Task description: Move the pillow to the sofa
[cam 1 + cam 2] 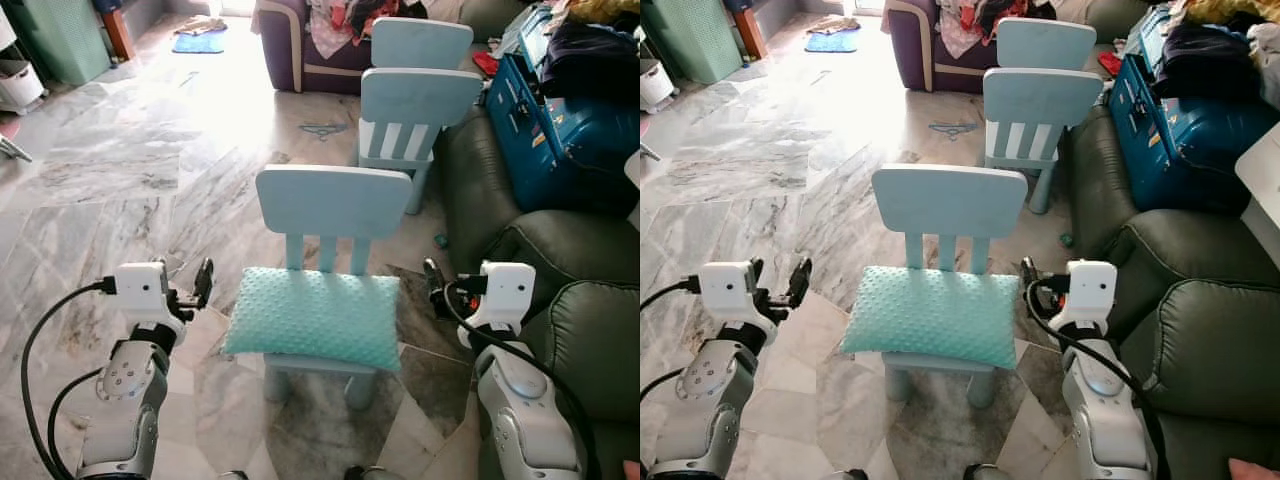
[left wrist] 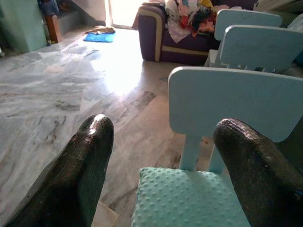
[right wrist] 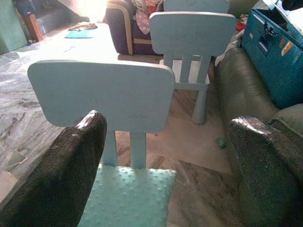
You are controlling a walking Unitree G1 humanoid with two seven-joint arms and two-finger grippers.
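A teal dotted pillow (image 1: pixel 315 318) lies flat on the seat of a small light-blue child's chair (image 1: pixel 333 202) just in front of me. My left gripper (image 1: pixel 190 283) hovers open beside the pillow's left end, apart from it. On the other side, my right gripper (image 1: pixel 438 288) is open by the pillow's right end, between the chair and the dark green sofa (image 1: pixel 590 340). Each wrist view looks between two spread black fingers (image 2: pixel 90 156) (image 3: pixel 75 156) at the pillow (image 2: pixel 184 198) (image 3: pixel 128 196) and the chair back.
Two more light-blue chairs (image 1: pixel 420 100) stand in a row behind the first. A blue suitcase (image 1: pixel 560 120) rests on the green sofa's far part. A purple armchair (image 1: pixel 300 50) piled with clothes is at the back. Marble floor (image 1: pixel 120 170) opens to the left.
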